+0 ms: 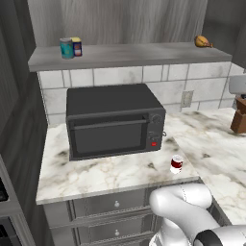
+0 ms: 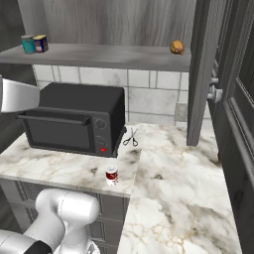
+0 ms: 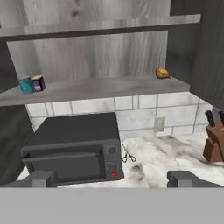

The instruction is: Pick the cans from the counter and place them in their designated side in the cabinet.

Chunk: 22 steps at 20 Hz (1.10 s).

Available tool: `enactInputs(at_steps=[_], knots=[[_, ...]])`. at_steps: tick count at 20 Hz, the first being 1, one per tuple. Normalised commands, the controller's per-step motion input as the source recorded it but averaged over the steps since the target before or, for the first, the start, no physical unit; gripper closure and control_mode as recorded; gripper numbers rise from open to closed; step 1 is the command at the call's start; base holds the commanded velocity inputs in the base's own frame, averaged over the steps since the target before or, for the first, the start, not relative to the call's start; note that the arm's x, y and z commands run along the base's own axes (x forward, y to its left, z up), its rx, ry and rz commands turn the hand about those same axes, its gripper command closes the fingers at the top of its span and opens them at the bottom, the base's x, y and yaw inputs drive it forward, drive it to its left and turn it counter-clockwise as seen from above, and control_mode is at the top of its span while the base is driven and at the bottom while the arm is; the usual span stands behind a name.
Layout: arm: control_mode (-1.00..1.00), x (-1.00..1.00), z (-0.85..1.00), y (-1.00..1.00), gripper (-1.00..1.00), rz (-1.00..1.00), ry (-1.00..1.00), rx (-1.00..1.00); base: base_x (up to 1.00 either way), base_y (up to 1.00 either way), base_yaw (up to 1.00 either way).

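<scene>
A red can with white bands (image 1: 177, 164) (image 2: 112, 175) stands upright on the white marble counter (image 1: 105, 175) (image 2: 168, 168), near its front edge and in front of the microwave's right corner. A can with a yellow top and dark blue body (image 1: 76, 46) (image 2: 40, 43) (image 3: 38, 82) stands at the left end of the cabinet's grey shelf (image 1: 144, 54) (image 2: 109, 53) (image 3: 100, 87). My gripper (image 3: 113, 179) is open and holds nothing. It is held back from the counter, facing the cabinet and the microwave.
A teal can (image 1: 66, 48) (image 2: 28, 44) (image 3: 26, 85) touches the blue one. A brown-orange food item (image 1: 203, 42) (image 2: 177, 47) (image 3: 162, 73) lies at the shelf's right end. Black microwave (image 1: 113, 120) (image 2: 74, 121) (image 3: 74, 144), scissors (image 2: 131, 137) (image 3: 127, 154) and knife block (image 1: 239, 117) (image 3: 214, 142) occupy the counter. Cabinet door (image 2: 201, 74) stands open.
</scene>
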Motion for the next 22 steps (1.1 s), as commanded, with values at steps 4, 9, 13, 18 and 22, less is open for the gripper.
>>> enactInputs(at_steps=[4, 9, 13, 18, 22], knots=[[-1.0, -0.06, -0.06, -0.1, -1.0, 0.0, 0.09, 0.01, 0.0, 0.0, 0.0], [-1.0, -0.01, -0.06, -0.02, -1.0, -0.01, 0.07, 0.01, 0.0, 0.0, 0.0], [-1.0, -0.05, -0.11, -0.02, -1.0, -0.01, 0.05, 0.02, 0.0, 0.0, 0.0], [-1.0, -0.04, -0.2, -0.02, -1.0, -0.01, 0.05, 0.01, 0.0, 0.0, 0.0], [-1.0, 0.0, -0.26, 0.0, -1.0, -0.01, 0.04, 0.0, 0.0, 0.0, 0.0]])
